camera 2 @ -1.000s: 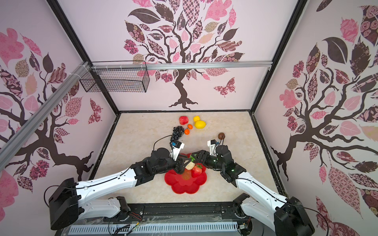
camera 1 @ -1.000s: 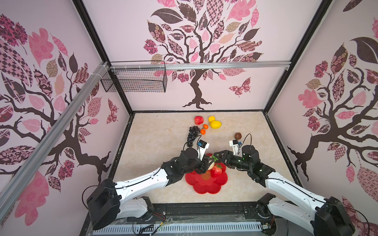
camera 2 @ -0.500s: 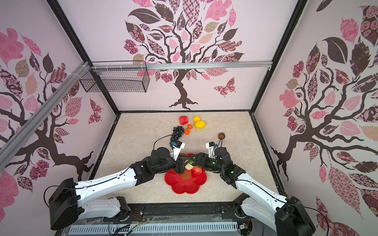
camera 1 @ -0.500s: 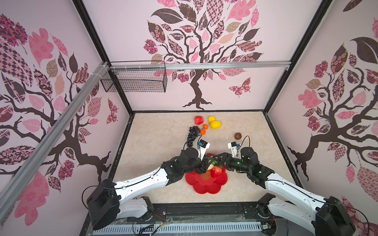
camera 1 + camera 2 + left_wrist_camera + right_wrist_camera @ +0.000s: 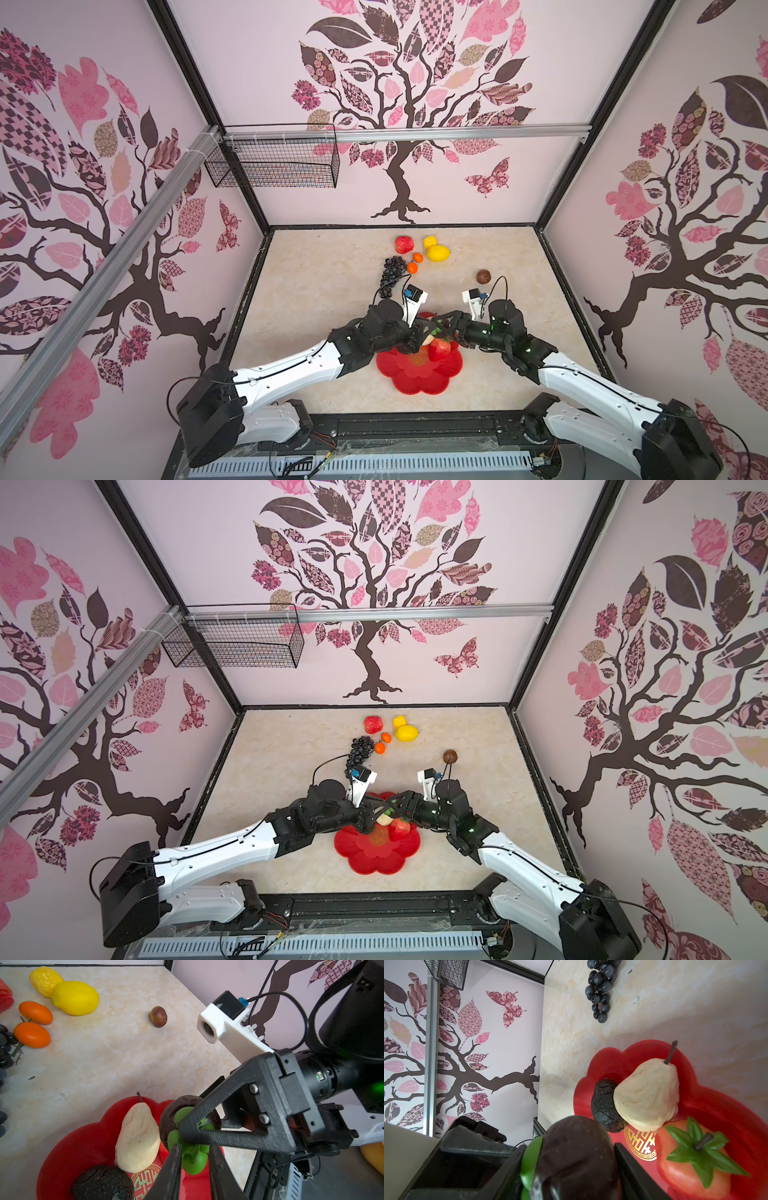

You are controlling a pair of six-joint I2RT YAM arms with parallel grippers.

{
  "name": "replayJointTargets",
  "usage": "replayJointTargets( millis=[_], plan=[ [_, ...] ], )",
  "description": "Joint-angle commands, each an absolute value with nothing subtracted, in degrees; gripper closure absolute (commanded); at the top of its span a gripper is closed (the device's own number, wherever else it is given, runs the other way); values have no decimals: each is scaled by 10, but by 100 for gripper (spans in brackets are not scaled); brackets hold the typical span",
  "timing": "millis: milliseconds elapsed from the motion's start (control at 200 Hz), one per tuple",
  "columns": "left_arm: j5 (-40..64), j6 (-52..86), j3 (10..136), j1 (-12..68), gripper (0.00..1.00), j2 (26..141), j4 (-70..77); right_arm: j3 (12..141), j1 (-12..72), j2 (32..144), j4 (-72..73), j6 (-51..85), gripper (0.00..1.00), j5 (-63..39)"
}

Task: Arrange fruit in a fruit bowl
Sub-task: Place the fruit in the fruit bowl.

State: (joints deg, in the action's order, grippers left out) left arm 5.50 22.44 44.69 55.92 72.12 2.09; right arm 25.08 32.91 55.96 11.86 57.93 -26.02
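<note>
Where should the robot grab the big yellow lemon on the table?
Pinch the lemon across its fat middle, coming straight down from above. It lies on its side, egg-shaped, so the short way across is probably the easiest fit. A wrinkly yellow fruit touches its far left end and a small orange sits close by there, so stay nearer the free right end.

The red scalloped bowl [image 5: 419,380] sits toward the front of the desk [image 5: 332,291], holding a cream pear [image 5: 138,1136], a dark avocado [image 5: 102,1183] and a tomato-like red fruit. Above its rim a dark fruit [image 5: 571,1142] (green leafy cap) is gripped by the right claw [image 5: 571,1176] and left claw [image 5: 195,1159]. Grapes [image 5: 392,274], two oranges [image 5: 417,257], lemon [image 5: 438,253], apple [image 5: 404,244] and a brown fruit [image 5: 483,276] lie farther back.
</note>
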Motion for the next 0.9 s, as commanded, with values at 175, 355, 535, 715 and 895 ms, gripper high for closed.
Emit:
replayJointTargets(
  millis=[175,355,535,715,895],
  plan=[
    [65,219,475,561,80,735,31,259,336,556,135,583,35,-269],
    [66,219,473,561,87,732,31,258,337,556,136,583,34,-267],
    [69,222,471,561,92,732,31,257,338,556,136,581,30,-265],
    [73,221,468,561,95,729,30,256,338,550,124,573,22,-248],
    [69,221,446,561,96,713,24,271,336,520,62,535,7,-175]
  ],
)
